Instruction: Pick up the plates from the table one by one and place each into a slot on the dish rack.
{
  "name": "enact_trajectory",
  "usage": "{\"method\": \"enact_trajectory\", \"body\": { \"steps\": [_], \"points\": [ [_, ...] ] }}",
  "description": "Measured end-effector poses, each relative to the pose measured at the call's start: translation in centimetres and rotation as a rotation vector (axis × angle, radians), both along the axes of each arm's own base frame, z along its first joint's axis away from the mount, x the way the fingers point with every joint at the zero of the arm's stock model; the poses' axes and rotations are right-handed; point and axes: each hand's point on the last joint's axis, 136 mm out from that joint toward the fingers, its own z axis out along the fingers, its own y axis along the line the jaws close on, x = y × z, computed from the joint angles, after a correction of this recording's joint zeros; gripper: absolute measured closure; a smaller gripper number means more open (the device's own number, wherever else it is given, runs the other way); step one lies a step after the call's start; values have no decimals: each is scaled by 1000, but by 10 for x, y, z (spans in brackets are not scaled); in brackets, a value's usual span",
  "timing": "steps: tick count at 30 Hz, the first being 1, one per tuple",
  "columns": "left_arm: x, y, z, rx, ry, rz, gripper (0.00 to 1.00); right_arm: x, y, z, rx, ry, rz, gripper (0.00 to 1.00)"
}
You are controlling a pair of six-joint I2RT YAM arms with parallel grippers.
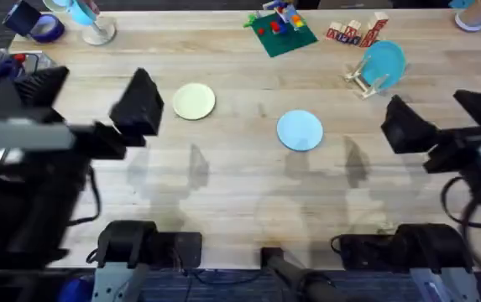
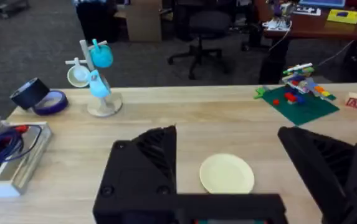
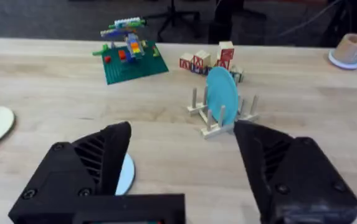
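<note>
Two arms finished in matte black. Left gripper [image 2: 228, 180]: broad wedge-shaped fingers [image 2: 144, 168] with ribbed inner faces and round screw heads at the corners. Right gripper [image 3: 181, 180]: fingers [image 3: 81, 171] of identical form. Black cables loop beside each base; a pale grey link shows on the left arm.
</note>
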Motion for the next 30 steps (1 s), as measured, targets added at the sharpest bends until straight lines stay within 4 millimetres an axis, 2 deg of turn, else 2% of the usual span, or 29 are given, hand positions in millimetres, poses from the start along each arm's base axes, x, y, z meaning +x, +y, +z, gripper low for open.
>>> {"method": "enact_trajectory", "body": {
  "steps": [3,7,13,16,19,22,26,30],
  "points": [
    [4,0,21,1,64,0,6,-1,0,9,2,100,2,7],
    [19,0,48,2,157,-1,7,4,0,20,3,250,2,7],
    [54,-2,84,-1,278,-13,7,25,0,33,6,484,3,7],
    [71,-3,90,-3,357,-17,7,41,0,41,6,544,2,7],
    [84,-3,80,-5,478,-19,7,58,0,45,6,570,2,7],
    [94,-3,61,-7,615,-19,7,67,0,43,7,592,2,7],
    [109,-3,41,-8,711,-19,7,71,0,37,7,619,2,7],
    [114,-6,22,-16,786,-32,7,71,0,35,7,627,2,7]
  ]
}}
